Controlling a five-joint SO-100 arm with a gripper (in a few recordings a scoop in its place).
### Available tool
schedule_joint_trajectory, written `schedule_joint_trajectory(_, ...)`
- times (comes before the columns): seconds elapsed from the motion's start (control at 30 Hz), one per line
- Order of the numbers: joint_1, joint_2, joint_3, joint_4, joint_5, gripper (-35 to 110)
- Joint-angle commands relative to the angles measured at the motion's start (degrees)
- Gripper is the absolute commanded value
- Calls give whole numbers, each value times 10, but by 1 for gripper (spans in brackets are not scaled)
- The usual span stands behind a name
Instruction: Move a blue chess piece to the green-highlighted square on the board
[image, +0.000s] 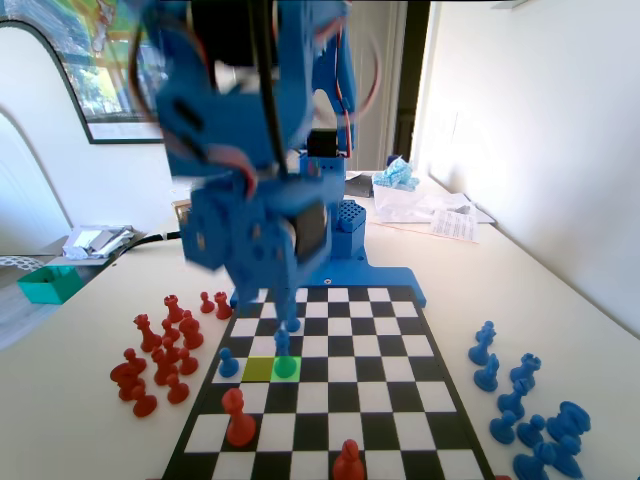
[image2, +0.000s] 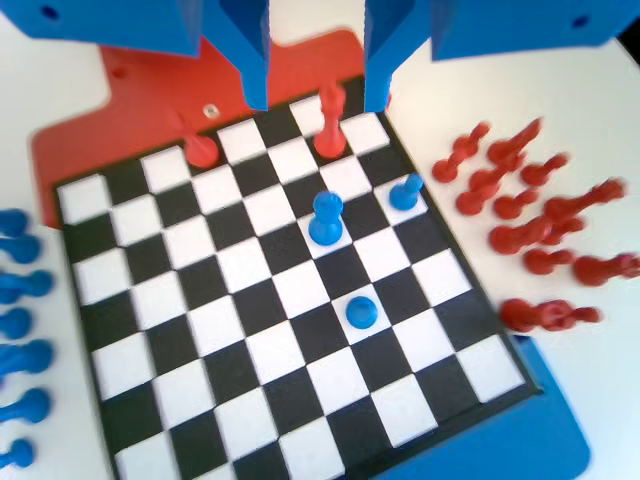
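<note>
Wrist view shows the gripper (image2: 317, 90) with jaws apart and empty, raised above the board (image2: 250, 330), while the blue chess piece (image2: 326, 217) stands upright almost directly below on the green-highlighted square (image: 286, 368), seemingly already delivered.

I see a black-and-white checkered board (image: 330, 400) with one bright lime square (image: 286, 368) beside a duller yellow-olive square (image: 259, 369). A blue piece (image: 284, 345) stands on the lime; red pieces (image: 160, 355) sit on my white desk (image: 90, 400).
</note>
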Motion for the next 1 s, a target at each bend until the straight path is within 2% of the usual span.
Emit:
schedule_joint_trajectory(0.0,-11,123,-67,84,-29,15)
schedule_joint_trajectory(0.33,-32,314,-135,252,-102,8)
schedule_joint_trajectory(0.57,-41,461,-99,334,-157,6)
schedule_joint_trajectory(0.77,-55,599,9,337,-187,3)
schedule_joint_trajectory(0.97,-81,721,139,294,-209,1)
